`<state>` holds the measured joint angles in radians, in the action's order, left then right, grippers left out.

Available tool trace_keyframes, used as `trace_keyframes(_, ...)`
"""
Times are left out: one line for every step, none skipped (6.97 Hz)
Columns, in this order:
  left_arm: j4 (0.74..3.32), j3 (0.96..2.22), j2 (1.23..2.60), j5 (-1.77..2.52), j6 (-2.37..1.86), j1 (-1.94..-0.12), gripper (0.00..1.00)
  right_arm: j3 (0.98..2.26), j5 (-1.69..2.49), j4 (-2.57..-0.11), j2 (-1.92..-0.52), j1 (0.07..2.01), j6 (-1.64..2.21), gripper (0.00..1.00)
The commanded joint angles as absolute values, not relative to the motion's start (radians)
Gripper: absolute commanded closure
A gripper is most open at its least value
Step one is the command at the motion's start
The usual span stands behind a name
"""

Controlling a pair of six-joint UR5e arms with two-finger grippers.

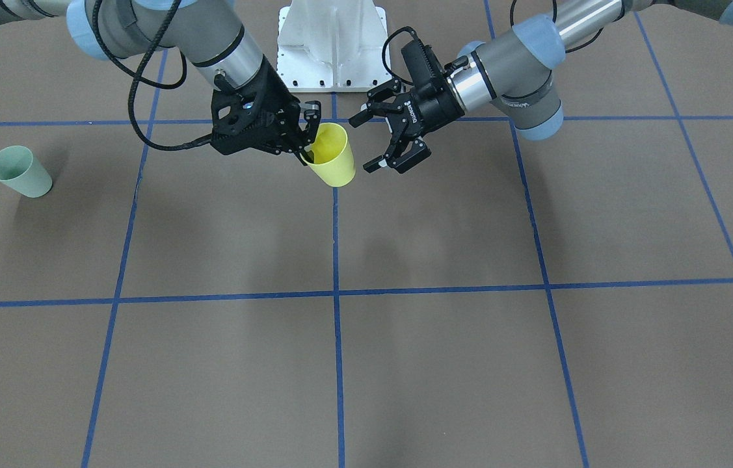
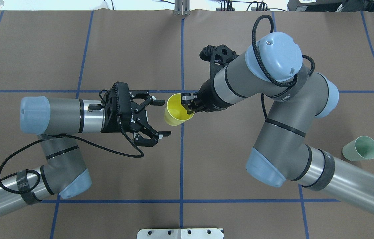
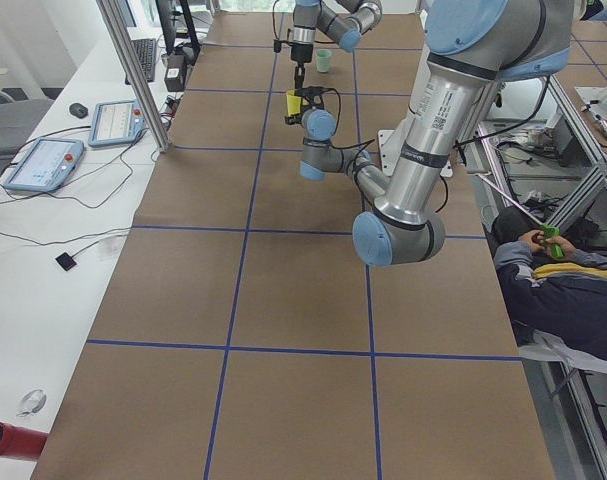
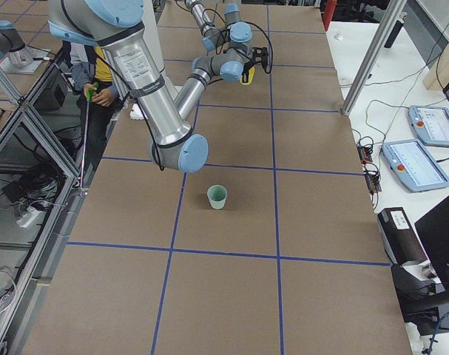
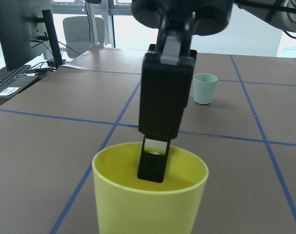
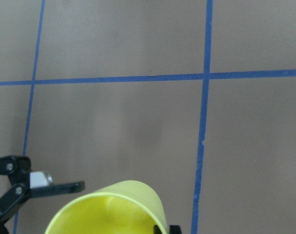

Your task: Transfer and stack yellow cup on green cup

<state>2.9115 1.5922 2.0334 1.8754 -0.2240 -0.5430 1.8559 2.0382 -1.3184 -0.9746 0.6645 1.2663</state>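
The yellow cup [image 1: 333, 158] hangs above the table's middle, open end up. My right gripper [image 1: 309, 140] is shut on its rim, one finger inside and one outside; this also shows in the overhead view [image 2: 187, 103]. My left gripper [image 2: 162, 117] is open and empty, its jaws spread beside the cup without touching it. In the left wrist view the yellow cup [image 5: 150, 195] fills the foreground with a right finger [image 5: 155, 165] in it. The green cup [image 2: 361, 148] stands upright alone on the table at the far right side, and also shows in the front view [image 1: 20, 171].
The brown table is marked with a grid of blue tape lines [image 1: 335, 292]. The white robot base [image 1: 333, 39] sits at the near edge between the arms. A seated operator [image 3: 553, 270] and tablets [image 4: 420, 159] lie off the table's sides.
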Motion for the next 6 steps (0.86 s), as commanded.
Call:
trace_keyframes(2.905, 1.583, 2.033, 1.832, -0.232, -0.543, 0.01, 1.853, 2.045, -1.342, -1.008, 0.744, 1.228, 1.00)
trace_keyframes(2.904, 1.582, 2.023, 1.763, -0.235, -0.543, 0.01, 1.855, 2.051, -1.377, -1.025, 0.790, 1.135, 1.00)
trace_keyframes(2.899, 1.580, 2.014, 1.723, -0.235, -0.545, 0.01, 1.856, 2.059, -1.406, -1.052, 0.846, 1.059, 1.00)
trace_keyframes(2.878, 1.574, 2.000, 1.656, -0.236, -0.548, 0.01, 1.856, 2.097, -1.431, -1.075, 0.909, 0.995, 1.00)
trace_keyframes(2.861, 1.563, 1.970, 1.558, -0.236, -0.548, 0.01, 1.855, 2.136, -1.445, -1.107, 0.967, 0.914, 1.00)
trace_keyframes(2.841, 1.557, 1.950, 1.549, -0.236, -0.552, 0.00, 1.855, 2.147, -1.448, -1.141, 1.015, 0.847, 1.00)
